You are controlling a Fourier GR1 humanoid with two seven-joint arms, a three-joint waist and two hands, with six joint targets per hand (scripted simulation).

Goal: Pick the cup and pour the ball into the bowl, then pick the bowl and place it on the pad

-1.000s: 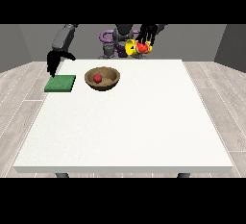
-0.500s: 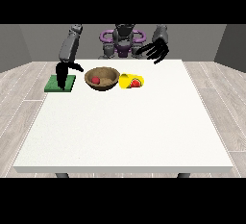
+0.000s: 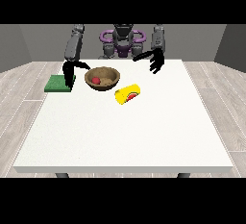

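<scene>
A brown bowl [image 3: 102, 78] stands on the white table [image 3: 125, 131] at the back left, with a red ball [image 3: 96, 80] inside it. A yellow cup [image 3: 128, 93] with a red picture on it lies on its side just right of the bowl, nothing holding it. The green pad [image 3: 56, 83] lies at the table's left edge. The hand at the view's left [image 3: 70, 72] hangs between the pad and the bowl, its fingers pointing down. The hand at the view's right [image 3: 155, 61] is raised behind the cup with fingers spread, holding nothing.
The robot's purple and grey torso [image 3: 123, 42] stands behind the table's far edge. The table's front half and right side carry nothing.
The hand at the view's right let go of the cup, which now lies on the table beside the bowl. The hand at the view's left came down from the pad toward the bowl.
</scene>
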